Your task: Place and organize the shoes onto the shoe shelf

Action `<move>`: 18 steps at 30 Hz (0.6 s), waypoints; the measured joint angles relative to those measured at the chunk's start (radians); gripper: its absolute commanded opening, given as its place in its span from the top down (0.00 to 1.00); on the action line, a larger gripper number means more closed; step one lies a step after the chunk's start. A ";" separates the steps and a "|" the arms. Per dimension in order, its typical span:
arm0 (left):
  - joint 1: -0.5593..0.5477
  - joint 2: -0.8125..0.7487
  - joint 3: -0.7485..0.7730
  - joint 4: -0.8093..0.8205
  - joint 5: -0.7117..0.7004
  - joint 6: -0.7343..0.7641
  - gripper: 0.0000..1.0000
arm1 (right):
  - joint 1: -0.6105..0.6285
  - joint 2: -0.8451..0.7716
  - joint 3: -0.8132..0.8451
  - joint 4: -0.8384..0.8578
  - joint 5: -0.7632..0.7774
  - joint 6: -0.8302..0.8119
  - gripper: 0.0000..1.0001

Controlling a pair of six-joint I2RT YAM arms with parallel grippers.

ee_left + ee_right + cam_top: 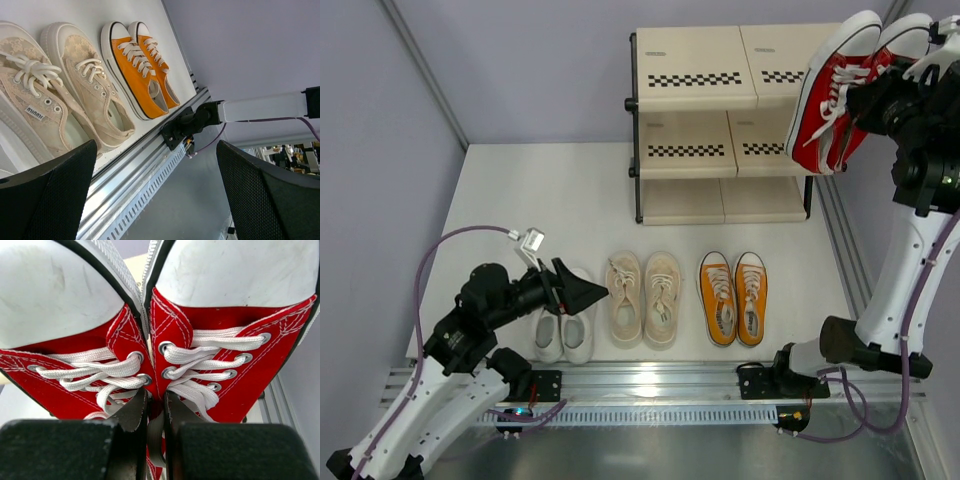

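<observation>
The shoe shelf (700, 120) stands at the back of the table. My right gripper (880, 95) is shut on the pair of red sneakers (835, 95), pinching their inner walls together (156, 390), and holds them in the air by the shelf's right end, soles toward the shelf. White sneakers (565, 335), cream-beige sneakers (643, 298) and orange-yellow sneakers (734, 297) lie in a row near the front edge. My left gripper (582, 291) is open and empty, high over the white pair. The left wrist view shows the cream-beige (75, 95) and orange-yellow (140, 67) pairs.
A metal rail (650, 385) runs along the table's front edge with both arm bases on it. Grey walls close in the left, back and right sides. The right arm (910, 250) rises at the right of the orange-yellow pair.
</observation>
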 measured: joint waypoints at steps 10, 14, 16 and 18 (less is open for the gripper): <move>0.000 -0.071 0.000 -0.032 -0.063 0.000 0.00 | 0.050 0.245 0.152 0.118 -0.072 0.045 0.96; 0.000 -0.084 0.000 -0.042 -0.081 -0.003 0.00 | 0.060 0.264 0.194 0.136 -0.071 0.053 0.96; 0.000 -0.084 0.000 -0.043 -0.084 -0.003 0.00 | 0.066 0.264 0.203 0.152 -0.072 0.056 0.96; 0.000 -0.083 0.000 -0.044 -0.086 -0.003 0.00 | 0.077 0.256 0.204 0.173 -0.073 0.056 0.96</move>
